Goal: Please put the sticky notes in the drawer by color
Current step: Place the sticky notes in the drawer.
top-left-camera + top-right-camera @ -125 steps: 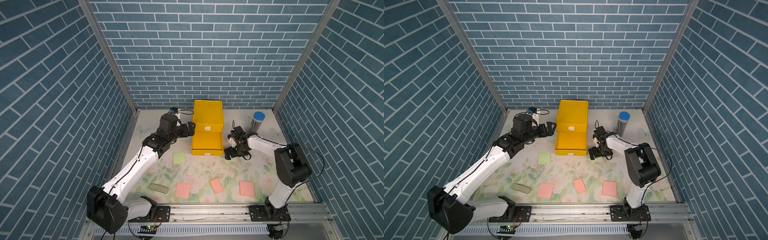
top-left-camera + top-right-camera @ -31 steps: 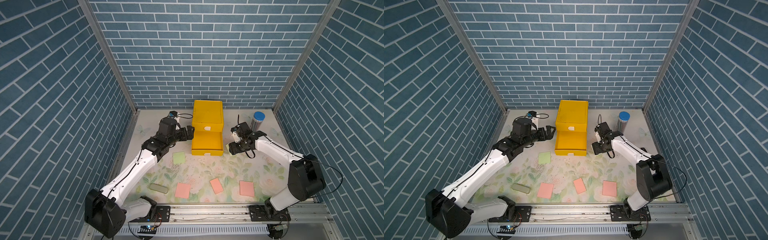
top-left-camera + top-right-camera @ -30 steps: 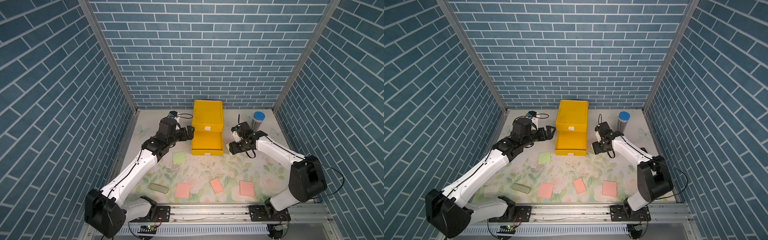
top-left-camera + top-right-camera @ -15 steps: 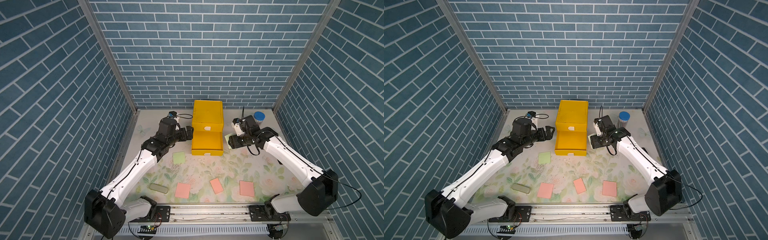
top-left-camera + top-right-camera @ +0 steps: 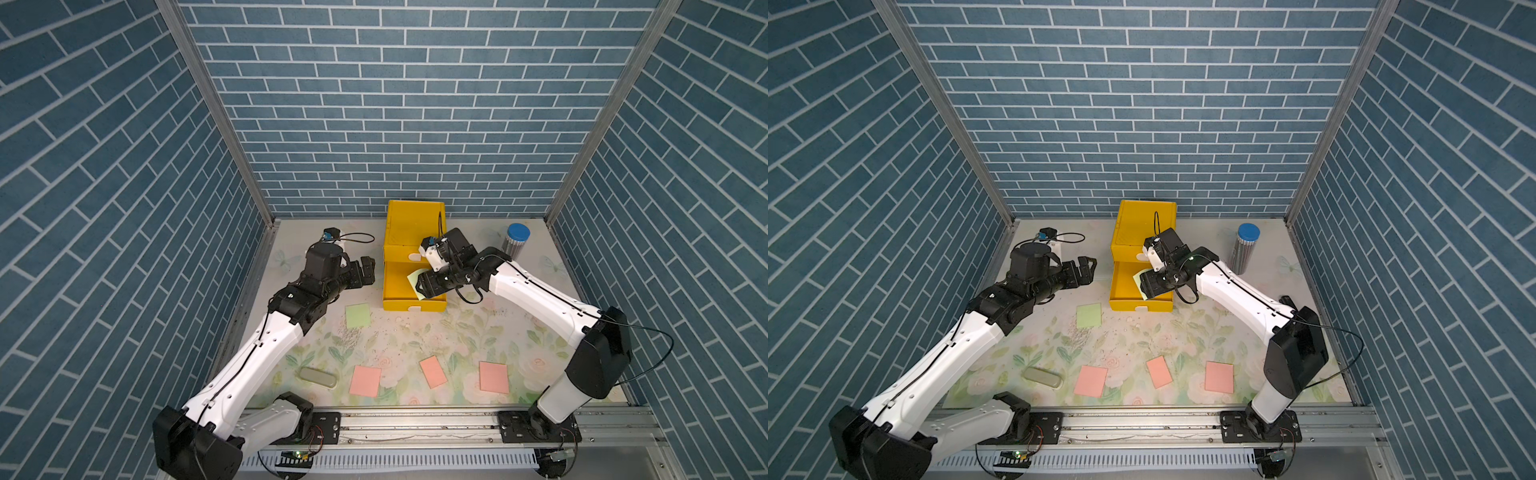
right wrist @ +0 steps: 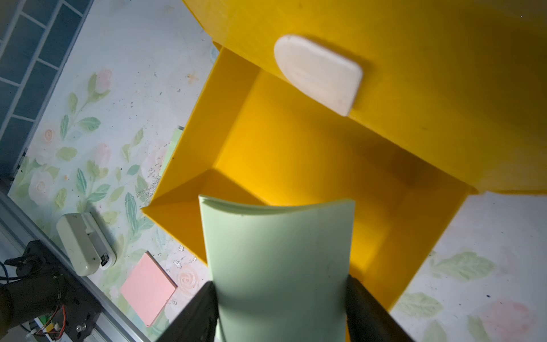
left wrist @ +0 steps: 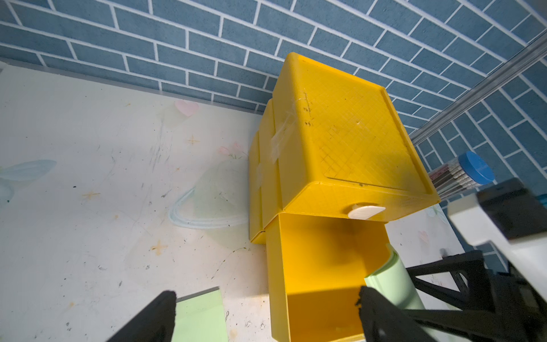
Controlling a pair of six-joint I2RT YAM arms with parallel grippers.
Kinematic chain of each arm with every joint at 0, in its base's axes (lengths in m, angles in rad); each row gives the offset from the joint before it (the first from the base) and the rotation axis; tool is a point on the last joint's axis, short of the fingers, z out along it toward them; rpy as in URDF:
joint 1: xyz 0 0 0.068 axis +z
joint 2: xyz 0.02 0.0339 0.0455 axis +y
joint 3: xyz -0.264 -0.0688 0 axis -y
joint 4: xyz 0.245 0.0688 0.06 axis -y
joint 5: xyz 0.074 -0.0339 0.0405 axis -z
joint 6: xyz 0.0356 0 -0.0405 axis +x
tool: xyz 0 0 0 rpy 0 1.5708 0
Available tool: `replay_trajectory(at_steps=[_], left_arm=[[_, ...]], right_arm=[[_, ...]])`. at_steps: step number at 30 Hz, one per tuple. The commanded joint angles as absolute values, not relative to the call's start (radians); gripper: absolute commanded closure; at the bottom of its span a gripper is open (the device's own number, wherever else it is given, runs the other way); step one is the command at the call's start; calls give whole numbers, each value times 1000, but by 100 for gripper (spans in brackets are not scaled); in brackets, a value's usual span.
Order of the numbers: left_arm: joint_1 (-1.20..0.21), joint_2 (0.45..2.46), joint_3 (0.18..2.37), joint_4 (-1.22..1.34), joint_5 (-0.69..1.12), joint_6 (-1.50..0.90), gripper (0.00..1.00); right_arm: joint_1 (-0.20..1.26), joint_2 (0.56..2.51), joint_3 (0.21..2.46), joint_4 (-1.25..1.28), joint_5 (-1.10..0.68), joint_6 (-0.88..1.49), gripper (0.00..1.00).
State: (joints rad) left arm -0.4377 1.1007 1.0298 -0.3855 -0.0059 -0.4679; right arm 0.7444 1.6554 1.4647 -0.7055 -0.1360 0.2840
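Note:
The yellow drawer cabinet stands at the back middle with its lower drawer pulled out; that drawer looks empty in the right wrist view. My right gripper is partly open around a pale green sticky note, which is bowed between the fingers and hangs over the open drawer's right part. My left gripper is open and empty, left of the cabinet. A second green note lies flat below it. Three pink notes lie near the front.
A grey-green oblong case lies at the front left beside the pink notes. A blue-capped grey cylinder stands at the back right of the cabinet. Brick walls close in the back and both sides; a metal rail runs along the front.
My right arm has risen from the table right of the cabinet and swung left, carrying the green note over the open drawer. The left arm has hardly moved.

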Motion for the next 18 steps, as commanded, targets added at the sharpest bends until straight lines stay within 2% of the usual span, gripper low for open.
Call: replay_trajectory(at_steps=[1, 13, 18], left_arm=[[-430, 1093, 1001, -408, -13, -468, 0], [-431, 1099, 938, -428, -46, -476, 0], [-430, 1107, 927, -429, -59, -477, 0]], right_arm=[[745, 1685, 1484, -668, -118, 304, 30], [745, 1794, 1556, -704, 19, 305, 26], [746, 1800, 1565, -700, 0, 304, 21]])
